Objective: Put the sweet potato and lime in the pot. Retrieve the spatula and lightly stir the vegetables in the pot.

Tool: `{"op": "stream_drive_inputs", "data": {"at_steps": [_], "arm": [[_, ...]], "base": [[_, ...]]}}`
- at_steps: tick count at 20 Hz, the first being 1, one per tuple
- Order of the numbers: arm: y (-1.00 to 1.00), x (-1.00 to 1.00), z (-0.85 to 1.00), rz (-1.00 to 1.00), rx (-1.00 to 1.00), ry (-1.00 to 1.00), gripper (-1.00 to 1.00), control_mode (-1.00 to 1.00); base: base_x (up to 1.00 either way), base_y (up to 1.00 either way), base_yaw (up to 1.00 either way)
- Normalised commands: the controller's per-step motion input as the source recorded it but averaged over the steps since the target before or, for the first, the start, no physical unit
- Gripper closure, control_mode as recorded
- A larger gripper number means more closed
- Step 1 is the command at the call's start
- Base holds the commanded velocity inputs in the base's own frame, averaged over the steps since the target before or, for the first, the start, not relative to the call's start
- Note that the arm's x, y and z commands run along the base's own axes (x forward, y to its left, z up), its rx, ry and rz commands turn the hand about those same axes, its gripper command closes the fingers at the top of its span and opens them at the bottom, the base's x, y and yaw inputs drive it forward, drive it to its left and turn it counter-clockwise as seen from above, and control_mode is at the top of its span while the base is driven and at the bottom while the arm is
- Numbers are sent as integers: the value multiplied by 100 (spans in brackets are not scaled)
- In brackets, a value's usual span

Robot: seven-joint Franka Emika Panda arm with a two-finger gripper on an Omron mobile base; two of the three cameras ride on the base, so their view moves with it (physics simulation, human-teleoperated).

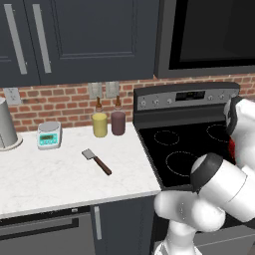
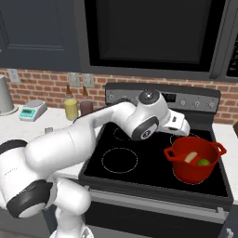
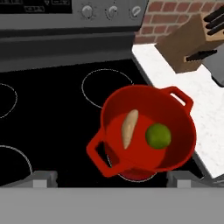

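With the sweet potato (image 3: 129,128) and the lime (image 3: 158,136) lying side by side in the pot (image 3: 179,131), tuber at nine o'clock of the fruit, the gripper (image 2: 182,126) hangs above, released and empty, presumably free to fetch the spatula (image 1: 96,161) from the counter (image 1: 60,179).

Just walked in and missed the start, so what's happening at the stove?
A white robot arm is cooking at the stove. The sweet potato and the lime already lie side by side in the red pot on a front burner. The gripper hangs open above the pot, holding nothing. The spatula for stirring lies untouched on the white counter left of the stove, so fetching it is probably next.
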Motion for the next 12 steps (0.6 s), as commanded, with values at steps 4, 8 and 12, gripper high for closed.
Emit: {"op": "stream_drive_inputs", "data": {"at_steps": [4,8,12], "arm": [[100,-19,39,21,-18,1,-100,-100],[100,-17,32,22,-19,3,-100,-100],[100,-8,24,26,-19,10,-100,-100]], "base": [[0,0,0],[0,0,0],[0,0,0]]}}
